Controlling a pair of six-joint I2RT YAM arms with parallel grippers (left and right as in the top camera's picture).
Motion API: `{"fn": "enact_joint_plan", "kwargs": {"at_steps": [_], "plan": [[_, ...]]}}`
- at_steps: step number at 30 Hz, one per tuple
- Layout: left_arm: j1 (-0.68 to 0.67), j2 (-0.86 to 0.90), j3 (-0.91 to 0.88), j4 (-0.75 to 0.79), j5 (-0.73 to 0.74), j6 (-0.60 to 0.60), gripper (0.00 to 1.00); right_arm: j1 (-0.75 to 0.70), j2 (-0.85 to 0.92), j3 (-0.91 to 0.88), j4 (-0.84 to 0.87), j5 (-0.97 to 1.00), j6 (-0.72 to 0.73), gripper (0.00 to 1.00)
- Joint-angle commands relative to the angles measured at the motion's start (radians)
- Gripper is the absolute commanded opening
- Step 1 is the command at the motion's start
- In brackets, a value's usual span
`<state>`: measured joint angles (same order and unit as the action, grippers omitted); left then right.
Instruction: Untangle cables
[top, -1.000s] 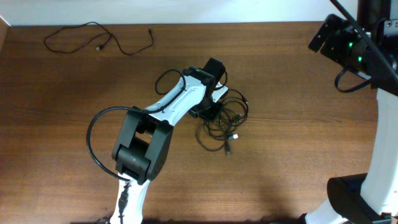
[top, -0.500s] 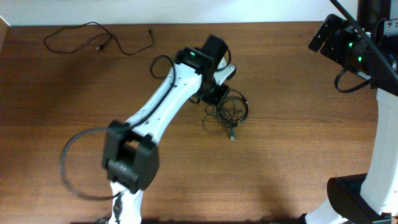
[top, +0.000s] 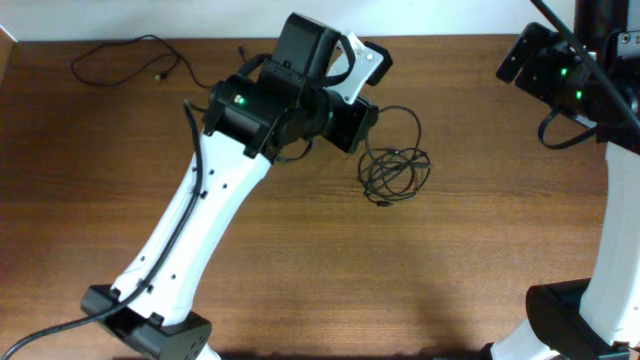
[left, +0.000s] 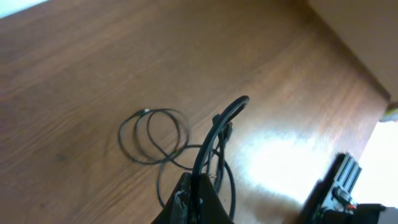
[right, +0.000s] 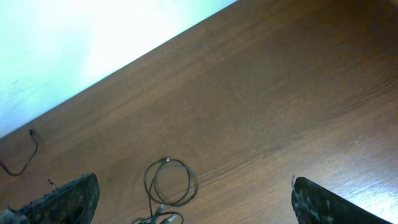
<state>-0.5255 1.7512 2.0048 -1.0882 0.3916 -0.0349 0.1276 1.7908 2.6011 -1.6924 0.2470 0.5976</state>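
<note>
Brown wooden bench (top: 480, 260) carries one loose strand (top: 176, 60) at far left. Left tool (left: 198, 186), raised mid-bench, is pinched tight on a cord (left: 214, 134) rising from the tangled coil (top: 395, 172). Right tool (right: 193, 205), far right, gapes wide, holding nothing.

Brown wood-grain table (top: 480, 250) across nearly the whole overhead view, grain running left to right. Beyond its far edge, a narrow band of pale wall (top: 200, 18), bluish-white in the right wrist view. Bright, even lighting. Soft white glare (left: 280, 165) on the tabletop in the left wrist view, close to a paler beige surface past the table's edge.
</note>
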Motion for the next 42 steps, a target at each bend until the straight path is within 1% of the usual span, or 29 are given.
{"fn": "enact_joint_plan", "kwargs": {"at_steps": [1, 2, 4, 5, 7, 8, 10, 11, 12, 14, 17, 19, 20, 22, 24, 29, 32, 35, 36, 37, 38, 40, 42], "plan": [[0.010, -0.025, 0.014, 0.016, -0.024, -0.293, 0.00, -0.005, -0.002, 0.002, -0.006, 0.020, -0.007, 0.98], [0.026, -0.030, 0.017, 0.034, 0.010, -0.360, 0.00, -0.005, -0.002, 0.002, -0.006, 0.020, -0.007, 0.98], [0.064, -0.041, 0.021, 0.083, 0.072, -0.446, 0.00, -0.005, -0.002, 0.002, -0.006, 0.020, -0.007, 0.98], [0.090, -0.051, 0.021, 0.122, 0.121, -0.454, 0.00, -0.005, -0.002, 0.002, -0.006, 0.020, -0.007, 0.98], [0.144, -0.075, 0.021, 0.228, 0.270, -0.454, 0.00, -0.005, -0.002, 0.002, -0.006, 0.020, -0.007, 0.98], [0.170, -0.085, 0.021, 0.300, 0.364, -0.454, 0.00, -0.005, -0.002, 0.002, -0.006, 0.020, -0.007, 0.98], [0.207, -0.098, 0.021, 0.436, 0.494, -0.454, 0.00, -0.005, -0.002, 0.002, -0.006, 0.020, -0.007, 0.98], [0.221, -0.105, 0.021, 0.480, 0.512, -0.456, 0.00, -0.005, -0.002, 0.002, -0.006, 0.020, -0.007, 0.98], [0.233, -0.111, 0.021, 0.497, 0.496, -0.471, 0.00, -0.005, -0.002, 0.002, -0.006, 0.020, -0.007, 0.98], [0.245, -0.116, 0.021, 0.451, 0.401, -0.476, 0.00, -0.005, -0.002, 0.002, -0.006, 0.020, -0.007, 0.98], [0.231, -0.105, 0.020, 0.222, 0.153, -0.476, 0.00, -0.005, -0.002, 0.002, -0.006, 0.020, -0.007, 0.98], [0.204, -0.083, 0.019, 0.068, -0.049, -0.476, 0.00, -0.005, -0.002, 0.002, -0.006, 0.020, -0.007, 0.98], [0.193, -0.072, 0.019, 0.030, -0.094, -0.476, 0.00, -0.005, -0.002, 0.002, -0.006, 0.020, -0.007, 0.99], [0.187, -0.066, 0.019, 0.021, -0.096, -0.476, 0.00, -0.005, -0.002, 0.002, -0.006, 0.020, -0.007, 0.98], [0.189, -0.072, 0.029, 0.054, -0.064, -0.477, 0.00, -0.005, -0.002, 0.002, -0.006, 0.020, -0.007, 0.98], [0.217, -0.108, 0.134, 0.197, 0.083, -0.476, 0.00, -0.005, -0.002, 0.002, -0.006, 0.020, -0.007, 0.98], [0.223, -0.149, 0.179, 0.258, 0.128, -0.476, 0.00, -0.005, -0.002, 0.002, -0.006, 0.020, -0.007, 0.98], [0.202, -0.165, 0.179, 0.200, 0.120, -0.424, 0.00, -0.005, -0.002, 0.002, -0.006, 0.020, -0.007, 0.98], [0.191, -0.163, 0.177, 0.136, 0.105, -0.396, 0.00, -0.005, -0.002, 0.002, -0.006, 0.020, -0.007, 0.98], [0.178, -0.158, 0.172, 0.079, 0.074, -0.379, 0.03, -0.005, -0.002, 0.002, -0.006, 0.020, -0.007, 0.98], [0.167, -0.150, 0.166, 0.032, 0.020, -0.375, 0.00, -0.005, -0.002, 0.002, -0.006, 0.020, -0.007, 0.98], [0.147, -0.131, 0.149, -0.029, -0.086, -0.375, 0.00, -0.005, -0.002, 0.002, -0.006, 0.020, -0.007, 0.98], [0.146, -0.117, 0.143, -0.048, -0.100, -0.373, 0.00, -0.005, -0.002, 0.002, -0.006, 0.020, -0.007, 0.98]]}}
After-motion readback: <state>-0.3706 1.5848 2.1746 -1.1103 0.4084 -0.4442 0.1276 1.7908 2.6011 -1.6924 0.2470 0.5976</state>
